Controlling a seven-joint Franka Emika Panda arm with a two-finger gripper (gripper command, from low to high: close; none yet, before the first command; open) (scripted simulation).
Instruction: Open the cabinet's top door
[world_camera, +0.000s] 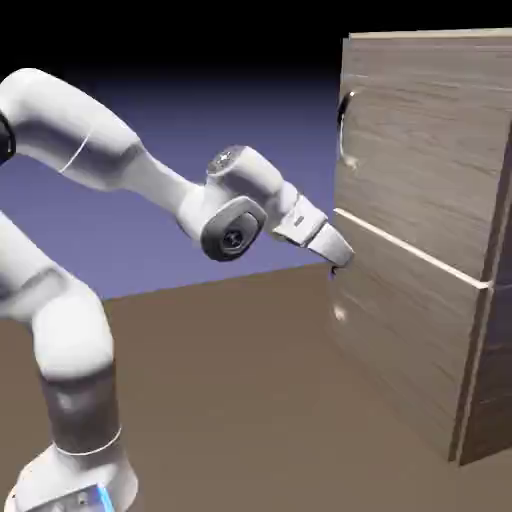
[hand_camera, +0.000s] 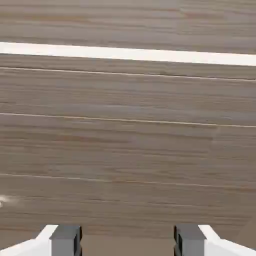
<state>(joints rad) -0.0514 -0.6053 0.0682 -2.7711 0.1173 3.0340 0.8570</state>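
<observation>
So the top door (world_camera: 425, 150) is the upper panel on the exterior view's right, curved handle (world_camera: 345, 130) near its left edge, pale seam (world_camera: 410, 248) right below. Gripper's (hand_camera: 128, 241) spread wide, nothing pinched, down by the lower panel (world_camera: 405, 330).

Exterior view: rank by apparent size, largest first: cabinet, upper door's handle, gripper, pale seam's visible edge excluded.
1. Cabinet
2. Gripper
3. Handle

Gripper and handle are close in length; the gripper looks bulkier.
</observation>
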